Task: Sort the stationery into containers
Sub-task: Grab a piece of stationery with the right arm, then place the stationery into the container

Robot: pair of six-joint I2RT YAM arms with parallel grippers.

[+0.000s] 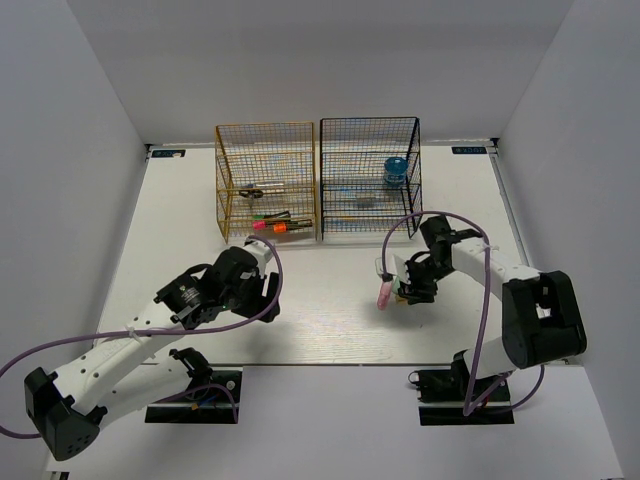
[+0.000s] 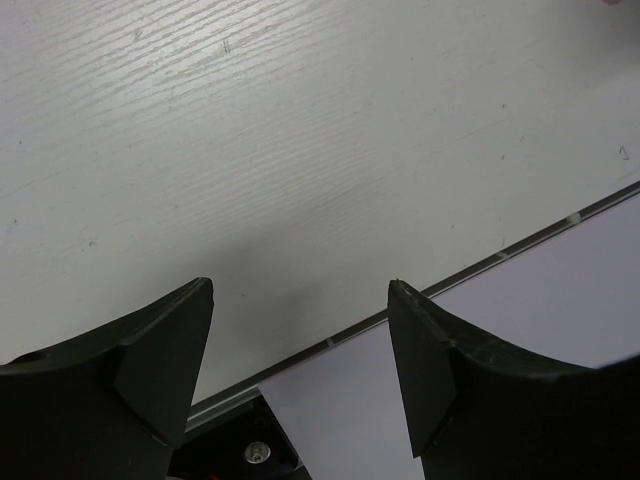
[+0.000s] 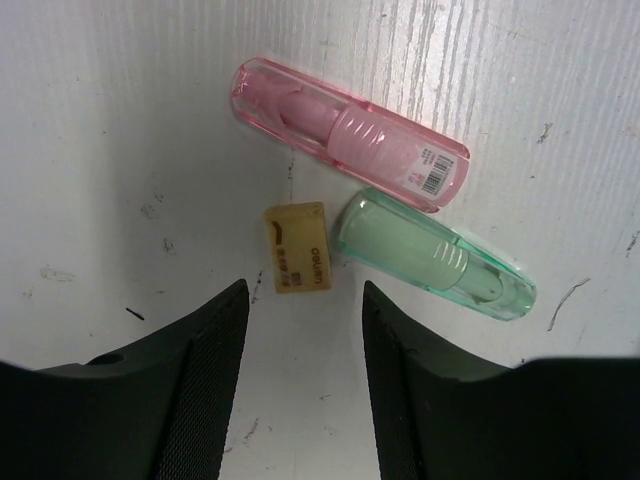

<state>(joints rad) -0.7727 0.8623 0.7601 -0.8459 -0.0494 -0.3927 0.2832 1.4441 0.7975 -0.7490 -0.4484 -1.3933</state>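
Observation:
A pink stick (image 3: 350,135) and a green stick (image 3: 435,255) lie flat on the white table, with a small tan eraser (image 3: 297,247) beside them. My right gripper (image 3: 304,288) hovers just short of the eraser, open, with nothing between its fingers. In the top view the pink stick (image 1: 384,292) lies left of that gripper (image 1: 408,285). The gold rack (image 1: 265,180) holds scissors (image 1: 258,189) and highlighters (image 1: 280,222). A blue jar (image 1: 395,172) sits in the black rack (image 1: 368,178). My left gripper (image 2: 300,285) is open and empty over the table's near edge.
Both racks stand side by side at the back of the table (image 1: 330,330). White walls enclose the left, right and rear. The table's front edge (image 2: 480,265) runs under the left gripper. Purple cables loop beside each arm.

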